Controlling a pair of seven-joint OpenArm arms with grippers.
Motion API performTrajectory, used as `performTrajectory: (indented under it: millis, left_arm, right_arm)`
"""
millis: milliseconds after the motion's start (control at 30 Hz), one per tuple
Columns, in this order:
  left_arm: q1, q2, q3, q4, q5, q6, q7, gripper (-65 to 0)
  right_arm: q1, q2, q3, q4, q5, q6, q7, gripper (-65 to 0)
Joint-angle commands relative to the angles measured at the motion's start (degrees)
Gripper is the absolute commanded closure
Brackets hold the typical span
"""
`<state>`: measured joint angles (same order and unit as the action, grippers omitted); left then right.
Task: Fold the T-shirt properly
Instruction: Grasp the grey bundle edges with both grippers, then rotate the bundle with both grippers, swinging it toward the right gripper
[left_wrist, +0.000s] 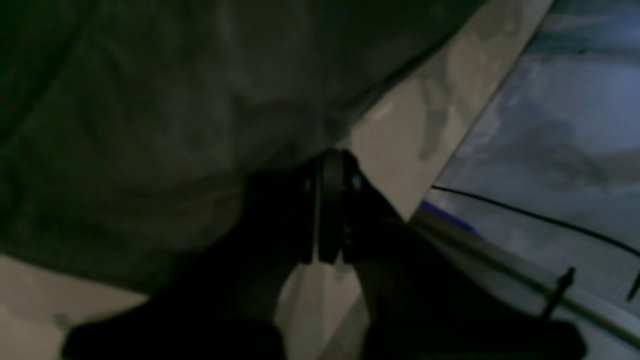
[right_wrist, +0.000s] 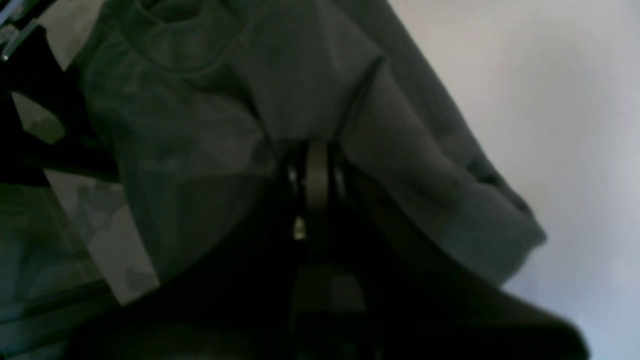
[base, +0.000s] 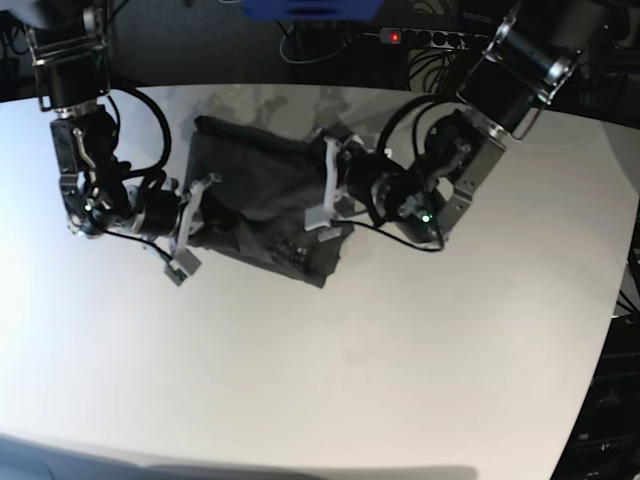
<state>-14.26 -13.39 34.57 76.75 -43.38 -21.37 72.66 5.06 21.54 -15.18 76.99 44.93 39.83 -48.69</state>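
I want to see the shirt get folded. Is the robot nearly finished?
Not nearly. The T-shirt lies rumpled on the white table, with no neat folds yet. Right now the left gripper and right gripper are both shut on its cloth, at opposite sides. All the tidy folding is left.

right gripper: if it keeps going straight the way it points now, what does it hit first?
The T-shirt. The right gripper is shut on a fold of it, so cloth already lies at its tips. The collar sits further along that line; how far is hard to judge.
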Motion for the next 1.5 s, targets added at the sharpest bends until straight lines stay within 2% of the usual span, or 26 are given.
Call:
performTrajectory:
  millis: [0, 167, 267, 367, 533, 600, 800, 1067, 1267, 1467]
  left_arm:
    - [-1.0, 1.0, -0.2, 0.3, 3.2, 0.2, -0.4, -2.2]
    - [-0.6, 4.2, -0.6, 0.2, 13.1, 0.2, -0.6, -2.2]
    - [-0.1, 6.0, -3.2, 0.2, 18.3, 0.2, -1.3, -2.2]
    - [0.4, 6.8, -6.0, 0.2, 21.8, 0.2, -1.2, -2.2]
    - [0.4, 7.0, -6.9, 0.2, 25.3, 0.2, -1.3, -2.2]
    - [0.4, 7.0, -7.4, 0.2, 26.1, 0.1, -1.6, -2.2]
    - [0.6, 7.1, -11.4, -3.5, 26.0, 0.1, -6.9, -2.2]
    - [0.2, 7.9, -11.7, -8.6, 25.7, 0.1, -13.9, -2.2]
    - [-1.3, 10.1, -14.1, -8.8, 26.0, 0.2, -15.7, -2.2]
    - [-3.2, 10.4, -14.3, -9.1, 26.0, 0.2, -15.9, -2.2]
  right_arm:
    - [1.1, 0.4, 0.4, 0.8, 0.8, 0.2, 1.1, -0.1]
    - [1.1, 0.4, 0.5, 0.8, 0.8, 0.2, 1.1, -0.1]
    - [1.1, 0.4, 0.5, 0.9, 1.0, 0.2, 1.1, -0.1]
    - [1.1, 0.7, 0.5, 0.9, 1.0, 0.2, 1.1, -0.1]
    - [0.9, 1.3, 0.5, 0.9, 1.0, 0.2, 1.1, -0.1]
    - [0.7, 1.3, 0.5, 0.9, 1.0, 0.2, 1.1, -0.1]
    - [-1.2, 1.5, 0.5, 0.9, 1.1, 0.2, 1.3, -0.1]
    - [-3.3, 1.5, 0.5, 1.6, 1.1, 0.2, 1.4, -0.1]
    - [-5.0, 2.8, 1.2, 6.0, 1.1, 0.2, 1.2, -0.1]
    - [-6.0, 3.8, 4.2, 6.1, 0.9, 0.2, 1.1, -0.1]
